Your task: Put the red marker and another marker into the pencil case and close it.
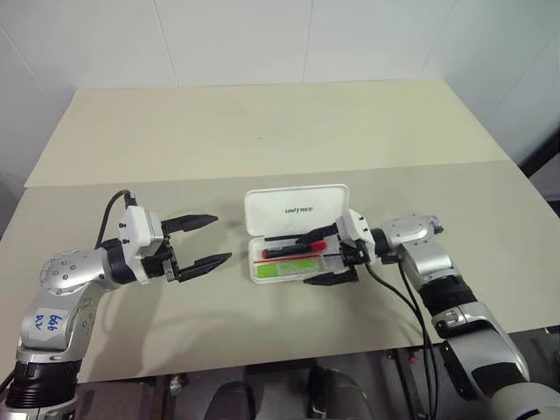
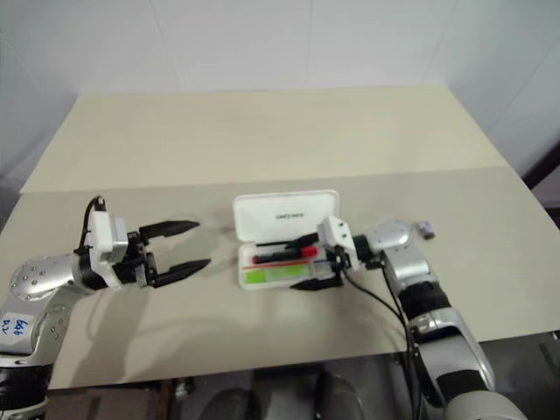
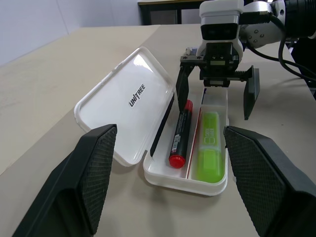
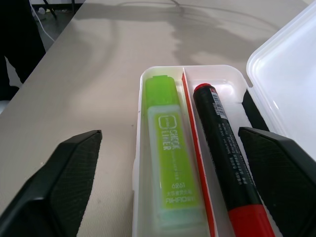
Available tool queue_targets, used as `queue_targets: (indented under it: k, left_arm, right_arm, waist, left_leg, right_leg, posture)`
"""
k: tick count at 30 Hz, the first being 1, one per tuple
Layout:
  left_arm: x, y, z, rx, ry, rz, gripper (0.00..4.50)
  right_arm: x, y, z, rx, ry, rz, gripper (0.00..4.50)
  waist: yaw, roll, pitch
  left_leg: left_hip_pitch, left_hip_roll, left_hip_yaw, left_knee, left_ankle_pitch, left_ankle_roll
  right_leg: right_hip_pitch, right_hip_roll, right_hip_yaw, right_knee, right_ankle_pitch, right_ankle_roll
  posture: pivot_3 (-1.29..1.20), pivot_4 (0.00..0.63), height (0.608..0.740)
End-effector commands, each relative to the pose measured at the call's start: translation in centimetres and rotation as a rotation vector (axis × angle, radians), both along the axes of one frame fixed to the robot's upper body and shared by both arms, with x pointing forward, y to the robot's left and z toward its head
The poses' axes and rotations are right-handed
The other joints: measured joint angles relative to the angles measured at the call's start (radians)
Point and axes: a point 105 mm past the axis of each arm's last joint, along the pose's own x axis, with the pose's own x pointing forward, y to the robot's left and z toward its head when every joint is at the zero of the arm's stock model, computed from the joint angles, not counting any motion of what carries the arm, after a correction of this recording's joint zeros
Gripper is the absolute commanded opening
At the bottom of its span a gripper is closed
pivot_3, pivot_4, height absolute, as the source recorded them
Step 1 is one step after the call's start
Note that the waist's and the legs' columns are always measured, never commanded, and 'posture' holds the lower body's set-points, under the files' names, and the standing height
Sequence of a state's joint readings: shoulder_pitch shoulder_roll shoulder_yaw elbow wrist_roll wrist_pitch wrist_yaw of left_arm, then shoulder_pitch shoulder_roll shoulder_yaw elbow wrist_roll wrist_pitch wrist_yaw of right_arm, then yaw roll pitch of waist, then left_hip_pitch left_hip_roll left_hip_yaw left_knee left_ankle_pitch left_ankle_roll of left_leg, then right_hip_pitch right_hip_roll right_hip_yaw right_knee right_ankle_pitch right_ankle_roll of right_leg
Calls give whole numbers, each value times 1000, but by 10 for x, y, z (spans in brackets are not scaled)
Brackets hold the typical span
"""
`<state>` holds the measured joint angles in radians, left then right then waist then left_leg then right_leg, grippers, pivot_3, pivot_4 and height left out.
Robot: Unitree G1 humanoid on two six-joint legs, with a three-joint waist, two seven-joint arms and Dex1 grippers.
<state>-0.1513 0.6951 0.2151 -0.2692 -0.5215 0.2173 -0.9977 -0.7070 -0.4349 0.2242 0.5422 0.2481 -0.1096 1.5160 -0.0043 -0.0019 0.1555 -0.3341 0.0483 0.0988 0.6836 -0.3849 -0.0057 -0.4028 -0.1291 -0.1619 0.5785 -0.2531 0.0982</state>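
Observation:
The pencil case (image 1: pixel 290 204) lies open in the middle of the table, with its white lid folded back flat. In its tray lie the red marker (image 1: pixel 293 251) and, on the near side of a thin red divider, the lime-green marker (image 1: pixel 284 268). My right gripper (image 1: pixel 306 259) is open at the case's right end, one finger on each side of the tray and holding nothing. The right wrist view shows both markers, the red one (image 4: pixel 222 148) and the green one (image 4: pixel 170 163), lying between its fingers. Left of the case, clear of it, my left gripper (image 1: pixel 221 237) stands open and empty.
A small dark grey bit (image 2: pixel 426 229) lies on the table to the right of my right arm. A seam (image 1: pixel 175 178) runs across between the near table and the far one. The table's front edge (image 1: pixel 262 366) is close below the case.

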Motion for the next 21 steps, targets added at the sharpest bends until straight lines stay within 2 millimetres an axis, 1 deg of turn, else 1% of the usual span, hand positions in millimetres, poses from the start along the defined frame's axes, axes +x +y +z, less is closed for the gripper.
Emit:
queue_targets:
  k: [1, 4, 6, 8, 11, 13, 15, 16, 18, 19, 21]
  left_arm:
    - [-1, -4, 8, -10, -33, -20, 3688]
    - [-1, -5, 8, -9, -37, -20, 3688]
    - [0, -5, 8, -10, -38, -20, 3688]
    - [0, -5, 8, -11, -40, -20, 3688]
    - [0, -6, 7, -13, -41, -22, 3688]
    - [0, -6, 6, -18, -39, -23, 3688]
    - [0, -7, 6, -22, -38, -24, 3688]
    - [0, -8, 5, -25, -35, -27, 3688]
    - [1, -9, 3, -30, -29, -33, 3688]
    - [2, -11, 3, -34, -27, -41, 3688]
    - [5, -14, 3, -38, -27, -55, 3688]
  right_arm:
    - [0, 3, 36, 126, -46, 9, 4466]
    - [-9, 1, 56, 189, -18, 24, 4466]
    - [-13, 0, 61, 198, -10, 27, 4466]
    - [-21, -11, 71, 233, 34, -12, 4466]
    - [-19, -34, 82, 278, 64, -185, 4466]
    - [-10, -51, 85, 287, 67, -349, 4466]
    - [-3, -62, 85, 269, 68, -471, 4466]
    - [6, -74, 84, 227, 51, -594, 4466]
    - [20, -93, 91, 232, 33, -772, 4466]
    - [26, -106, 104, 322, 52, -854, 4466]
    - [30, -126, 119, 451, 109, -960, 4466]
  waist:
    - [0, 0, 0]
    - [0, 0, 0]
    - [2, 0, 0]
    - [7, 0, 0]
    - [16, 0, 0]
    - [16, 0, 0]
    - [14, 0, 0]
    - [12, 0, 0]
    - [6, -1, 0]
    - [5, -1, 0]
    - [7, -1, 0]
  left_leg:
    - [0, 0, 0, 0, 0, 0]
    - [0, 0, 0, 0, 0, 0]
    - [0, 0, -1, 0, 0, 0]
    - [0, 0, -1, 0, 0, 0]
    - [-1, -1, -3, 0, 0, 0]
    - [-1, -1, -2, 0, -1, 0]
    - [-1, -1, -1, 0, -1, 0]
    - [-1, -1, -1, 0, -1, 0]
    - [-1, -1, -1, 0, -1, -1]
    - [-1, -1, 0, 0, -1, -1]
    - [-1, -1, 0, 0, -1, -1]
  right_leg:
    - [0, 0, 0, 0, 0, 0]
    - [0, 0, 0, 0, 0, 0]
    - [0, 0, 0, 0, 0, 0]
    - [0, 0, 0, 1, 0, 0]
    - [0, -1, 0, 1, 0, 0]
    - [0, -1, 0, 1, 0, 0]
    - [-1, -1, 0, 1, 0, 0]
    - [-1, -1, 0, 1, 0, 0]
    - [-1, -1, 0, 1, 0, 0]
    - [-1, -1, 0, 1, 0, 0]
    - [-1, -1, 1, 1, 0, 0]
  posture:
    - [0, 150, 740]
    - [0, 150, 740]
    - [0, 150, 740]
    - [0, 150, 740]
    - [0, 150, 740]
    - [0, 150, 740]
    - [0, 150, 740]
    - [0, 150, 740]
    - [0, 150, 740]
    - [0, 150, 740]
    - [0, 150, 740]
